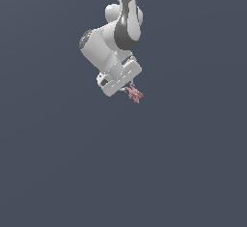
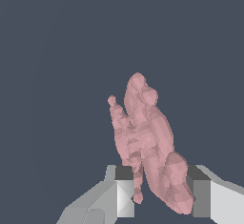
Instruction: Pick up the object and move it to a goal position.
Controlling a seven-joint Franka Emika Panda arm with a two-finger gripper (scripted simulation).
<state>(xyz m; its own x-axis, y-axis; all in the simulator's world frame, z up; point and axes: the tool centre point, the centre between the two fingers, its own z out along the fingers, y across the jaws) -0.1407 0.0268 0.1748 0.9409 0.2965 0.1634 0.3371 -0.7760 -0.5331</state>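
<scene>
The object (image 1: 134, 94) is a small pale pink lumpy piece, seen just below the white gripper (image 1: 129, 90) in the exterior view. In the wrist view the object (image 2: 145, 137) is elongated and irregular and stands between the two fingers (image 2: 125, 189), one on each side of its lower end. The gripper (image 2: 159, 189) is shut on the object. The arm hangs down from the top of the exterior view, with the hand tilted toward the exterior view's right.
A plain dark grey-blue background fills both views. No other object, goal marker or edge shows.
</scene>
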